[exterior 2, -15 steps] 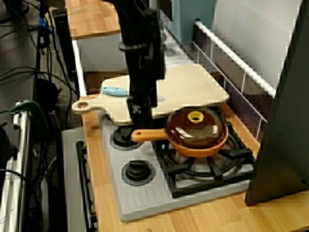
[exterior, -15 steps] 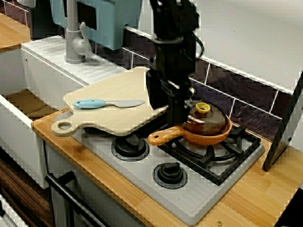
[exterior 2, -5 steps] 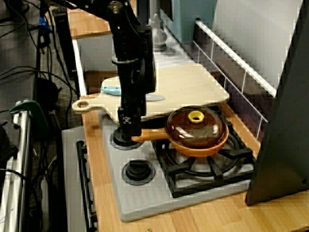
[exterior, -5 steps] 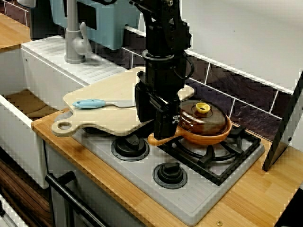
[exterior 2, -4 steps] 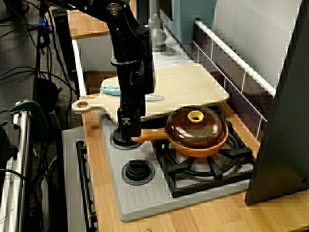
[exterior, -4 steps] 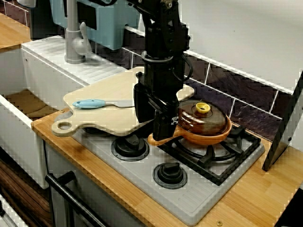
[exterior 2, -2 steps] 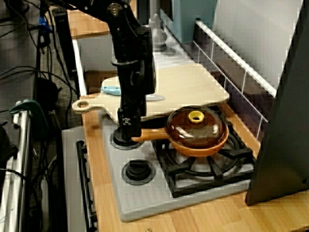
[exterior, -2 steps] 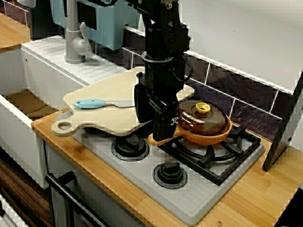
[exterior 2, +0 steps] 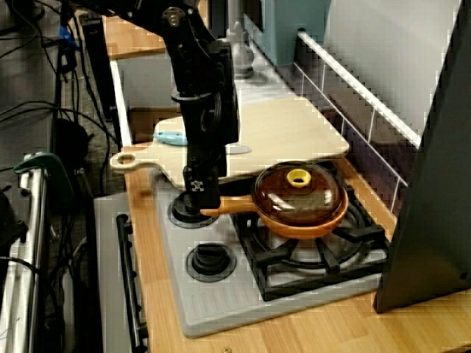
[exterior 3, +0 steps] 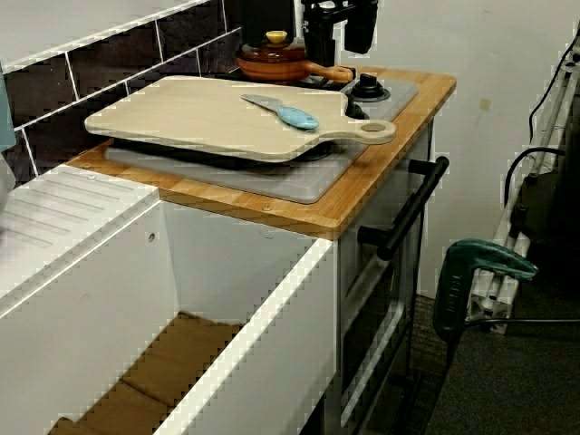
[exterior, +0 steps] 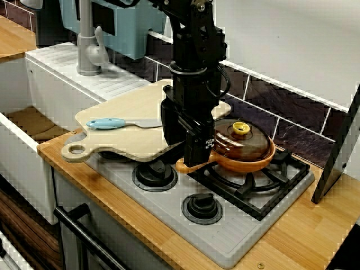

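**Views.** The low view across the sink shows the white sink (exterior 3: 272,299) basin, the oven's black bar handle (exterior 3: 412,204) and a green clamp (exterior 3: 478,270). The front corner view shows the grey tap (exterior: 87,48). Only the high side view shows cables (exterior 2: 29,118) on the floor.

**Arm.** Black, standing vertical over the board's right edge. The gripper (exterior: 194,161) points straight down, with its tips at the free end of the frying pan (exterior: 247,163) handle. Whether the fingers clamp that handle cannot be told.

**Materials, left to right.**
- 1 pale wooden cutting board (exterior: 135,112), paddle-shaped with a holed handle, lying across the grey hob (exterior: 169,199).
- 1 knife (exterior: 115,123) with a blue handle, lying flat on the board.
- 2 round black dials (exterior: 201,207).
- 1 orange pan on the black grate (exterior: 264,191), under 1 brown translucent lid (exterior: 244,145) with a yellow knob (exterior: 241,128).
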